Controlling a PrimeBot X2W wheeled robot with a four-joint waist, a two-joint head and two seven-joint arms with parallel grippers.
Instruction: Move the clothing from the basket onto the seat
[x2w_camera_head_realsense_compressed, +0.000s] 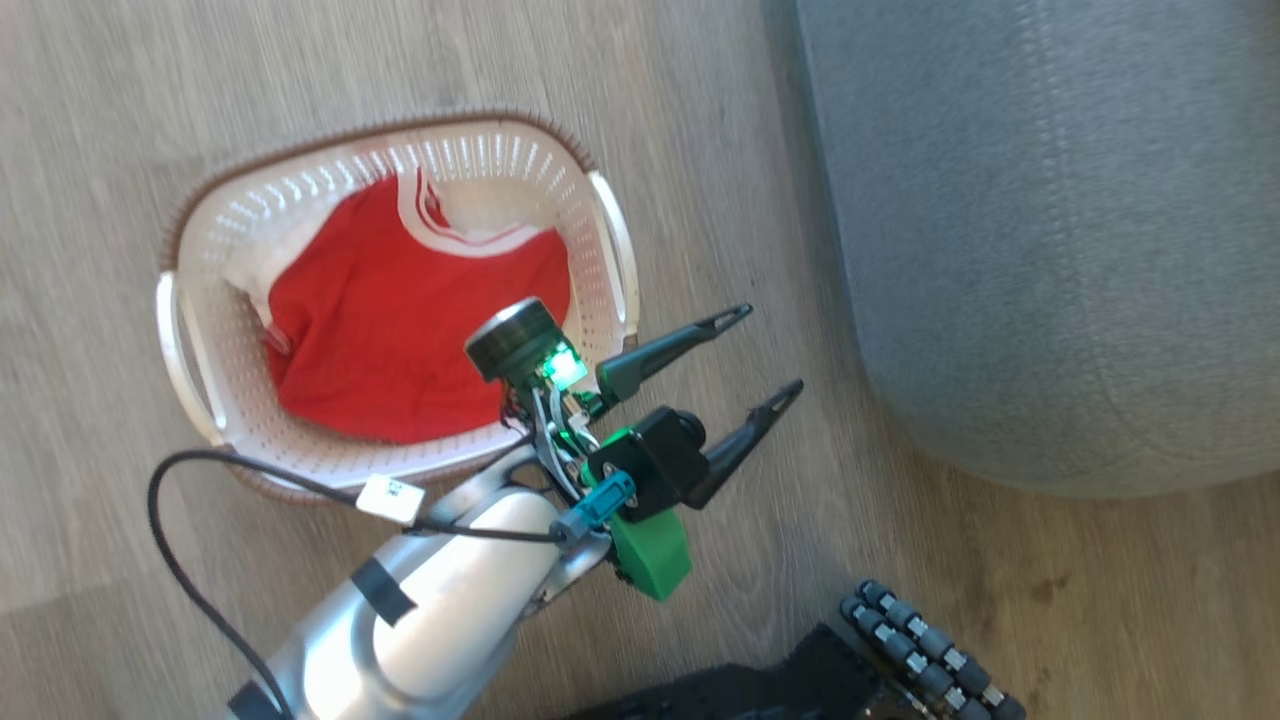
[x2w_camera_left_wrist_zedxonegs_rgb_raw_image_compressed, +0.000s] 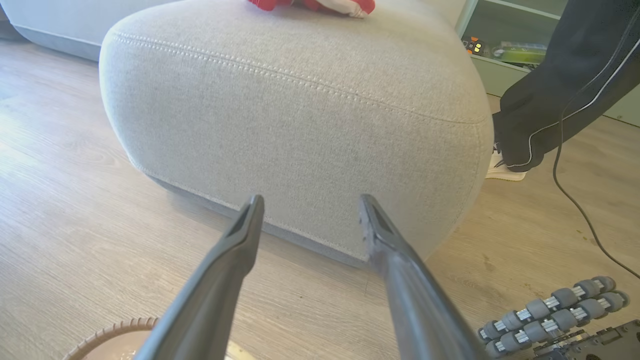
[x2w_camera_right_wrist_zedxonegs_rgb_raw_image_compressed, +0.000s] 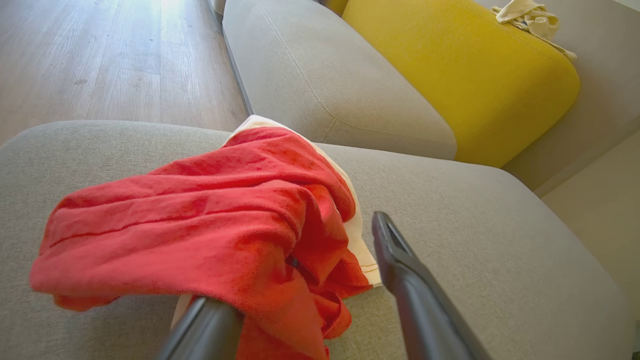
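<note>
A red garment with white trim (x2w_camera_head_realsense_compressed: 400, 320) lies in the cream basket (x2w_camera_head_realsense_compressed: 400, 140) on the wooden floor. My left gripper (x2w_camera_head_realsense_compressed: 771, 348) hangs open and empty just right of the basket, its fingers pointing at the grey seat (x2w_camera_head_realsense_compressed: 1050, 250). In the left wrist view the seat (x2w_camera_left_wrist_zedxonegs_rgb_raw_image_compressed: 300, 115) rises ahead of that gripper (x2w_camera_left_wrist_zedxonegs_rgb_raw_image_compressed: 311, 200), with red clothing (x2w_camera_left_wrist_zedxonegs_rgb_raw_image_compressed: 310, 4) on top. My right gripper (x2w_camera_right_wrist_zedxonegs_rgb_raw_image_compressed: 327, 220) is open above the seat (x2w_camera_right_wrist_zedxonegs_rgb_raw_image_compressed: 475, 225). A crumpled red garment (x2w_camera_right_wrist_zedxonegs_rgb_raw_image_compressed: 200, 225) rests on the cushion, draped over its left finger and hiding the tip.
A person's dark trouser leg (x2w_camera_left_wrist_zedxonegs_rgb_raw_image_compressed: 550, 100) and white shoe (x2w_camera_left_wrist_zedxonegs_rgb_raw_image_compressed: 505, 172) stand right of the seat, with a cable trailing on the floor. My base's rollers (x2w_camera_head_realsense_compressed: 920, 650) are near the seat. Behind lie a yellow cushion (x2w_camera_right_wrist_zedxonegs_rgb_raw_image_compressed: 460, 75) and a cream cloth (x2w_camera_right_wrist_zedxonegs_rgb_raw_image_compressed: 530, 17).
</note>
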